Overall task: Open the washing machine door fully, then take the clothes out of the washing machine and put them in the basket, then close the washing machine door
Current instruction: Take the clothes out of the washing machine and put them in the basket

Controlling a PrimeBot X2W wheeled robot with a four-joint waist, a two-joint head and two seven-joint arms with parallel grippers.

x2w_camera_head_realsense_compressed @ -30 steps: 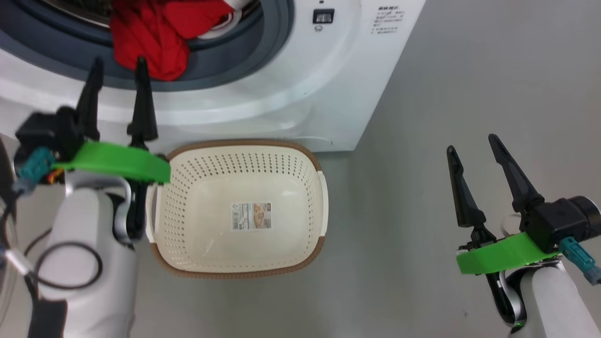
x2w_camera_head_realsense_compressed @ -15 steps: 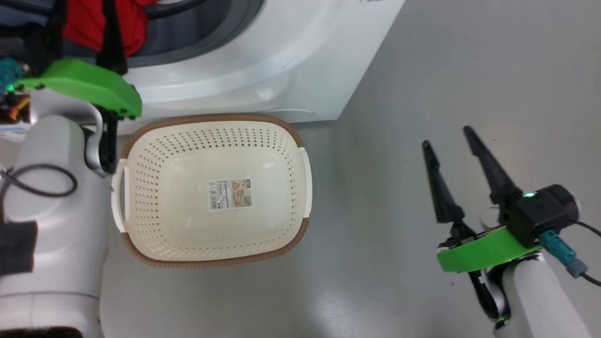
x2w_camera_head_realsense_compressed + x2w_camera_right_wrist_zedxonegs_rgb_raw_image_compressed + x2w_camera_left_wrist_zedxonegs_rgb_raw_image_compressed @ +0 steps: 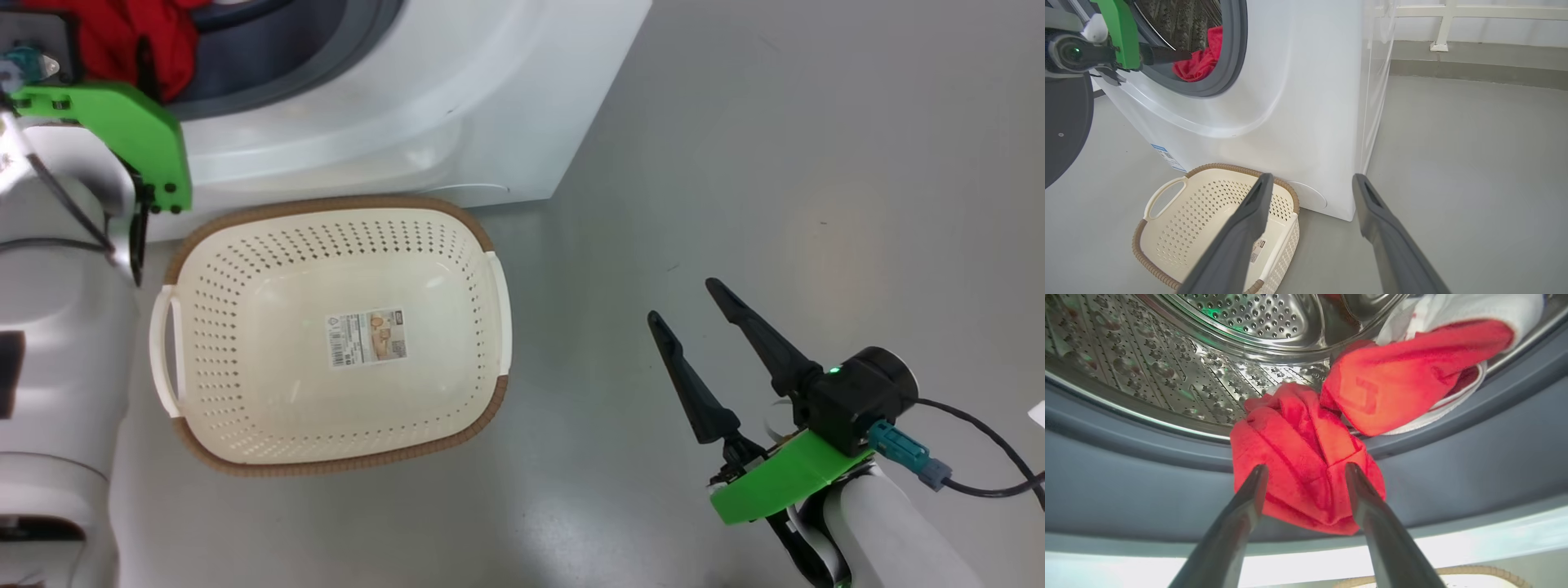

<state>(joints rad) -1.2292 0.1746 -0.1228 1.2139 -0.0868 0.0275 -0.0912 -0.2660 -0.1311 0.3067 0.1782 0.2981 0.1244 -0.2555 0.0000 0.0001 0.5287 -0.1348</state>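
Left gripper [image 3: 1306,468] is right at the mouth of the washer [image 3: 392,106], fingers spread wide, and the clothes [image 3: 1294,437] are dead ahead. A red bunch droops out over the grey ring [image 3: 1126,477], and its lower fold sits between the two fingertips. Whether they touch the cloth I cannot tell. The bunch runs up and away from the fingers into the drum [image 3: 1229,355], where a second red piece with white parts lies off to the right on the lip. So the drum holds all the clothes. The basket [image 3: 326,204] stands on the floor against the washer's front, just below that mouth, with only a sticker on its bottom. Right gripper [image 3: 682,300] hangs over bare floor beyond the basket's right side, fingers parted too, gripping nothing, well apart from the opening. The left arm is clearly the nearer one. Its grab looks like a short push forward, a pinch across the hanging fold, then a pull out and down to the basket.
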